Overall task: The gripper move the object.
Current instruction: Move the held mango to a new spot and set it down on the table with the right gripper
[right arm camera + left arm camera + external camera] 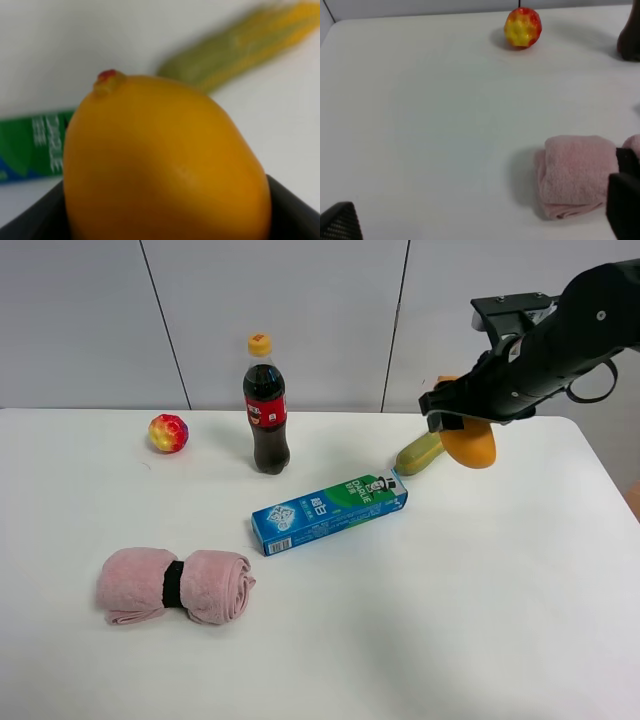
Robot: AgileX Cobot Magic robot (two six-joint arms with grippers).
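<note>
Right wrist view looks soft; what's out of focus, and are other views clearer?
Right wrist view: mango fills the frame, fairly sharp; corn cob and toothpaste box behind are blurred. Exterior high view: evenly lit, sharp, soft shadows. Left wrist view: slightly soft, ball and towel readable.

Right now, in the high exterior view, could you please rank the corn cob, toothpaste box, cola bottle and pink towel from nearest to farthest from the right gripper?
From the right gripper, shut on the mango:
1. Corn cob, right beside it.
2. Toothpaste box, mid-table.
3. Cola bottle, back centre-left.
4. Pink towel, front left.
</note>
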